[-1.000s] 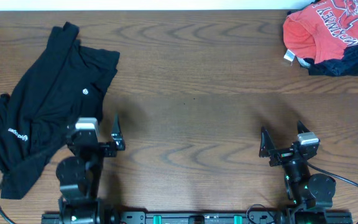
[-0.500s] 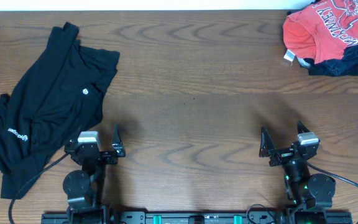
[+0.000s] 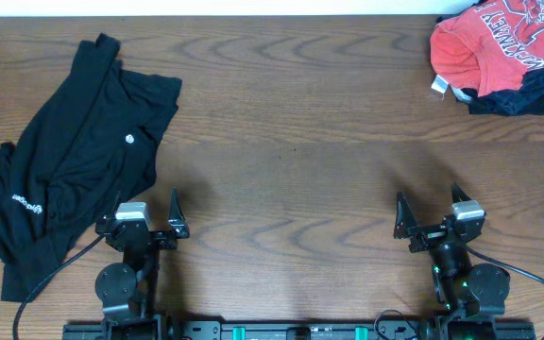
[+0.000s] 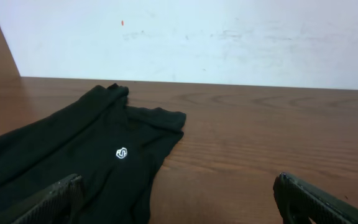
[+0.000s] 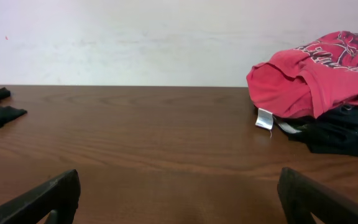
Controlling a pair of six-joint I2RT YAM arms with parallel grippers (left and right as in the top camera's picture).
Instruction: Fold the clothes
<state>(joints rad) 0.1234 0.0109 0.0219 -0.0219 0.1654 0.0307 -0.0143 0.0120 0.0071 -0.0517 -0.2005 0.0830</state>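
A black top (image 3: 74, 142) with small white logos lies crumpled and spread at the table's left; the left wrist view shows it (image 4: 73, 155) just ahead. A red-orange T-shirt (image 3: 494, 42) with varsity lettering is bunched at the far right corner, and it (image 5: 309, 74) rests on a dark garment (image 5: 344, 134). My left gripper (image 3: 144, 212) is open near the front edge, beside the black top's lower right hem, holding nothing. My right gripper (image 3: 430, 210) is open at the front right, far from the T-shirt, with bare wood between its fingers (image 5: 42, 199).
The wooden table (image 3: 291, 142) stretches bare between the two garments. A white wall (image 5: 135, 37) stands behind its far edge. Both arm bases and cables sit along the front edge (image 3: 291, 331).
My left arm has drawn back toward the front edge, off the black top's hem. The right arm and both garments have not moved.
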